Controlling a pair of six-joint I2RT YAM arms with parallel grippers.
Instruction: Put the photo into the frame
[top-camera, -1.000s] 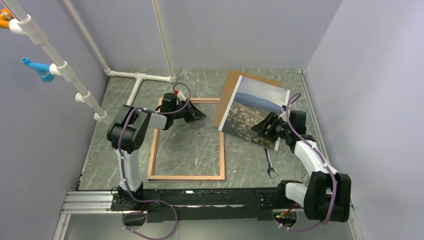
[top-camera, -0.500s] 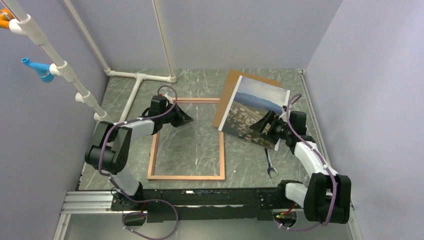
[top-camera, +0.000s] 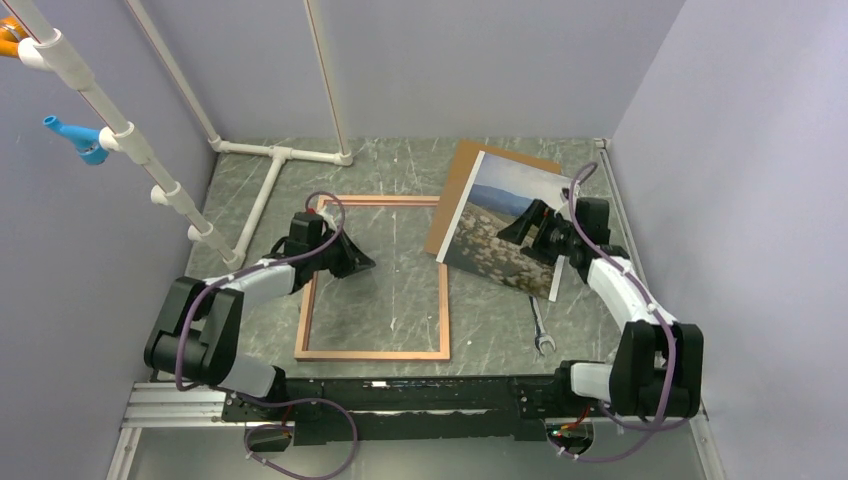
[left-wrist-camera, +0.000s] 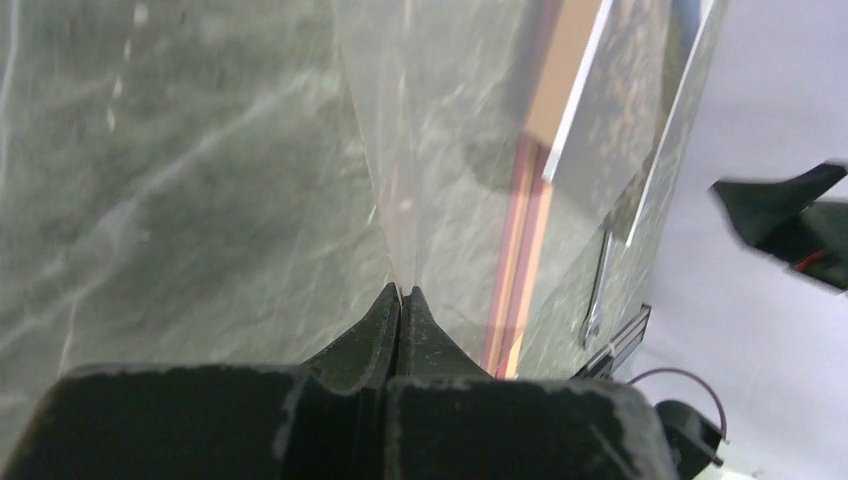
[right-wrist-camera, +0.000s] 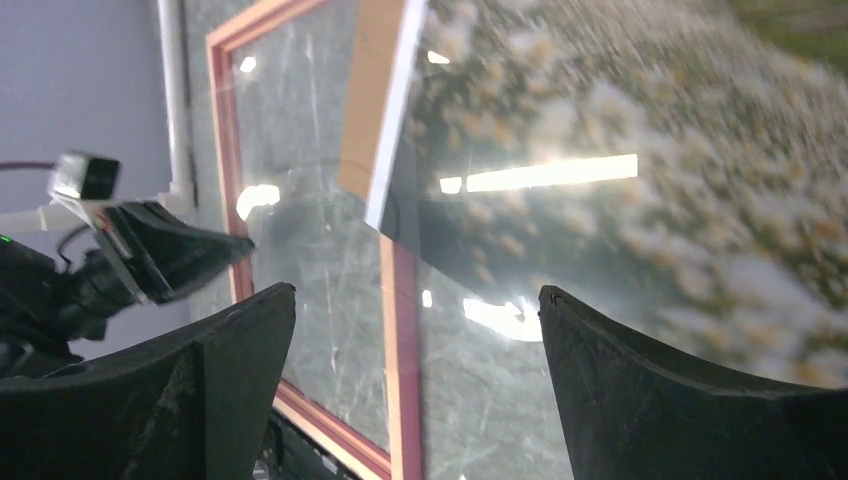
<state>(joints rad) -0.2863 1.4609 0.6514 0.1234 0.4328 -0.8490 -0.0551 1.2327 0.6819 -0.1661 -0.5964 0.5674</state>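
The photo (top-camera: 505, 235) lies face up at the right, on top of a brown backing board (top-camera: 455, 185). The frame (top-camera: 305, 300) lies flat to its left; its right edge shows under the photo's corner (right-wrist-camera: 400, 350). My left gripper (top-camera: 366, 264) is low over the frame's left part. Its fingers (left-wrist-camera: 400, 292) are shut on the edge of a thin clear sheet (left-wrist-camera: 385, 150), seen as a pale wedge and as glare (right-wrist-camera: 300, 200). My right gripper (top-camera: 515, 228) hovers over the photo (right-wrist-camera: 650, 150), open (right-wrist-camera: 418, 292), with nothing between its fingers.
A wrench (top-camera: 540, 328) lies on the table just in front of the photo. White pipes (top-camera: 270, 170) run along the back left. Walls close in the back and both sides. The rail with the arm bases (top-camera: 400, 395) borders the near edge.
My left gripper, still shut, has slid left and nearer across the frame. My right gripper has opened wide and drawn slightly back over the photo.
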